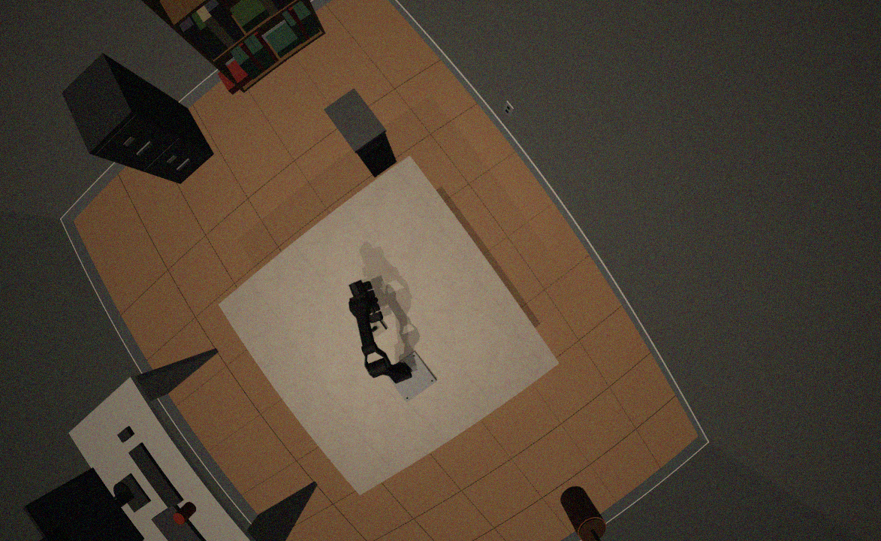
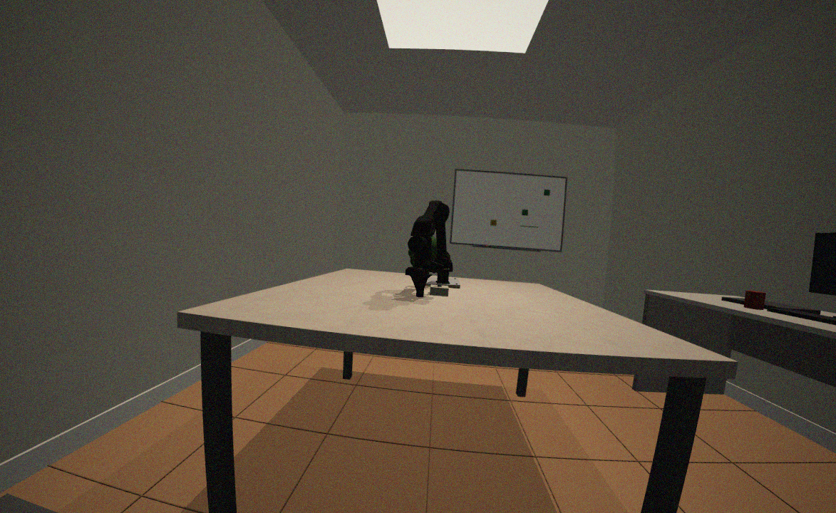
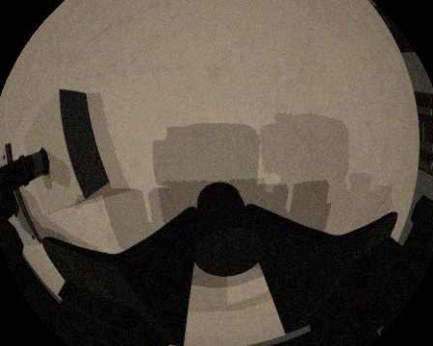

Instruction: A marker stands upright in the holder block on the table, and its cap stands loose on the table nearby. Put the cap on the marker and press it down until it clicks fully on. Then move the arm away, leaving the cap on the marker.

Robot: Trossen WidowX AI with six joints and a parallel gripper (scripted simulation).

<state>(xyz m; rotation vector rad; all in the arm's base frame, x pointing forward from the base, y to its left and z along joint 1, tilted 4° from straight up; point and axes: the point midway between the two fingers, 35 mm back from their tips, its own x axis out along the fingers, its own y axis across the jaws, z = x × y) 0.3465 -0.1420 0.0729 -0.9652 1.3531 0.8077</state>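
My gripper is closed on the dark cap, low over the table. The marker stands left. A tilted grip could jam the cap.

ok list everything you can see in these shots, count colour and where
table: 1, pale top, dark legs, room centre
cap: 1, dark, between the pincer's fingers, low at the table top
holder block: 1, grey, on the table beside the cap
marker: 1, dark, seen at the left edge of the wrist view
whiteboard: 1, white with small coloured squares, back wall
bookshelf: 1, wood, mixed contents, room edge
filing cabinet: 1, black, by the wall
side desk: 1, grey, holds a dark monitor and a red object
arm: 1, black, on a light base plate
pincer: 1, black, shut on the cap
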